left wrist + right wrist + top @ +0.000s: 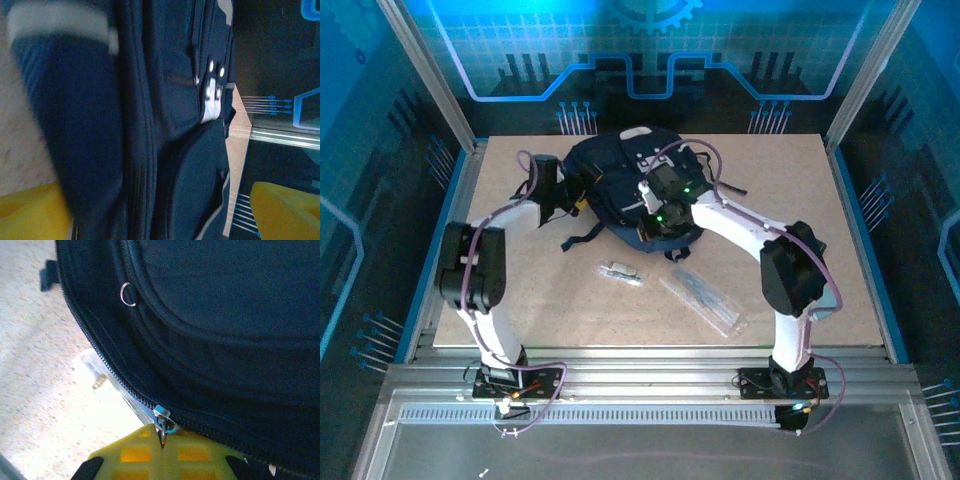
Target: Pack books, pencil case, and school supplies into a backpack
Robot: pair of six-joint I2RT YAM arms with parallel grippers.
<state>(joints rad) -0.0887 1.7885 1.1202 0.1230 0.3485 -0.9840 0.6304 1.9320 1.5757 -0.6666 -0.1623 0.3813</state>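
Metal rails (650, 378) front the speckled tabletop (800, 200) bearing the backpack (610, 165), blue-lit walls (740, 50) around.

A: What do the wrist views crop?
B: The backpack (170, 150) runs past top and bottom, its left part blurred; a yellow finger (160, 460) is cut off below.
A: And from above?
B: The pencil case (703, 302) holds contents too small to tell.

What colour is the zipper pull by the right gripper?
Light blue zipper pull on the navy backpack; clearest in the right wrist view.

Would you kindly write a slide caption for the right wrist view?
Right gripper pinches the zipper pull at the edge of the navy backpack.
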